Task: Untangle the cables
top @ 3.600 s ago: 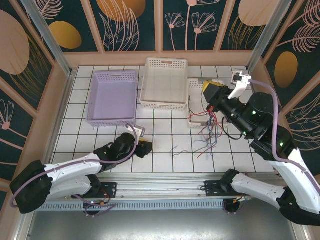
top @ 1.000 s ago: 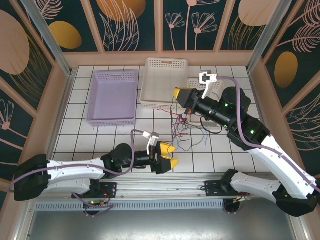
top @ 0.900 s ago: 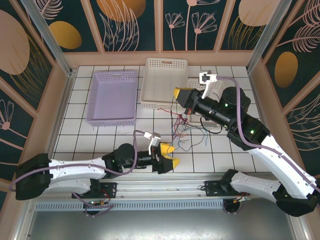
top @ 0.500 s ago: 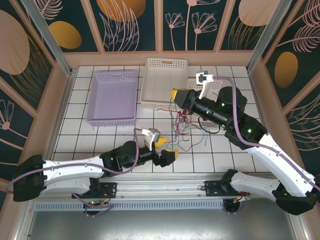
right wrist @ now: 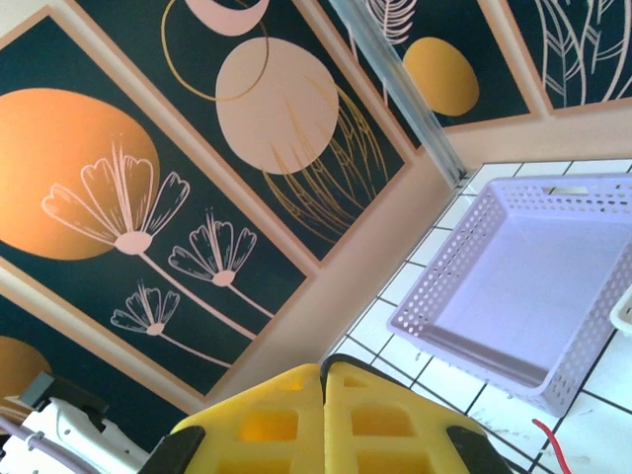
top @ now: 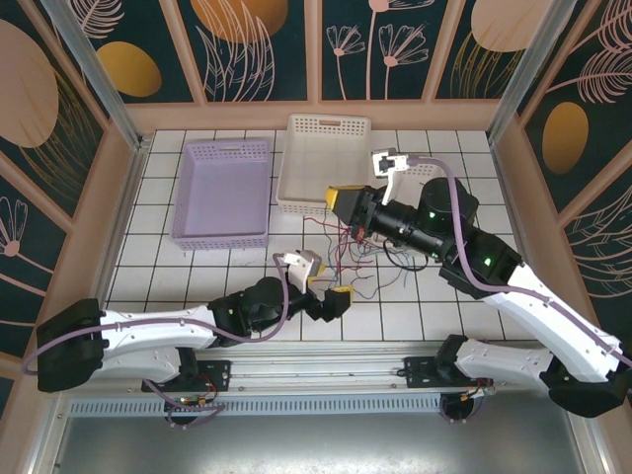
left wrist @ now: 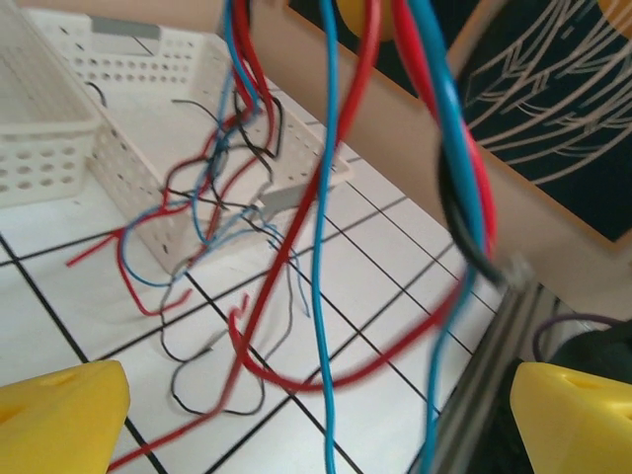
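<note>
Yellow pads of the right gripper (right wrist: 324,383) are clamped flush together, raised above the table. A black strand is visible between them in the wrist view. The thin red, blue and dark grey cables (left wrist: 326,247) are seen hanging from under it, so a pinch on the bundle is judged.

Left gripper (left wrist: 312,400): jaws are spread wide and nothing is gripped. The hanging strands are framed between its yellow fingers; contact cannot be told.

Lower ends are trailed on the white tiled table (top: 197,281), beside the small white perforated basket (left wrist: 118,148).

Step judged: bundle is lifted, and a strand pick by the left is set up.

Next move: one loose strand, not the twisted red-blue pair, is to be isolated, closed on and drawn sideways. Snagging is to be expected.
</note>
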`<action>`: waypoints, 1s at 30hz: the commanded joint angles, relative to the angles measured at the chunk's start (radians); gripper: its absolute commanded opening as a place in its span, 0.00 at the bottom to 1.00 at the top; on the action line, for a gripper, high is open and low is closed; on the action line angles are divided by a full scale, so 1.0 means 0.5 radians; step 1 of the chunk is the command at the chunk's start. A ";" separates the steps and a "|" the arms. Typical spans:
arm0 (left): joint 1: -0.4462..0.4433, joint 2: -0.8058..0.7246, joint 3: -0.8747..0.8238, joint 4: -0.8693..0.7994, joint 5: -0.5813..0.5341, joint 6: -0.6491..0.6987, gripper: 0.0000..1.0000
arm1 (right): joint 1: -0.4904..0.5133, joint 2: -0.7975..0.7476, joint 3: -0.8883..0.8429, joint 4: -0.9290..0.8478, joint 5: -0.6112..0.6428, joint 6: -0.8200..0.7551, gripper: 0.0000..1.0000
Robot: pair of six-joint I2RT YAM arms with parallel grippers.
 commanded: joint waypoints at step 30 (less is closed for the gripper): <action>-0.002 -0.038 -0.137 0.446 -0.169 0.154 0.00 | 0.226 -0.036 0.047 0.169 0.228 0.003 0.00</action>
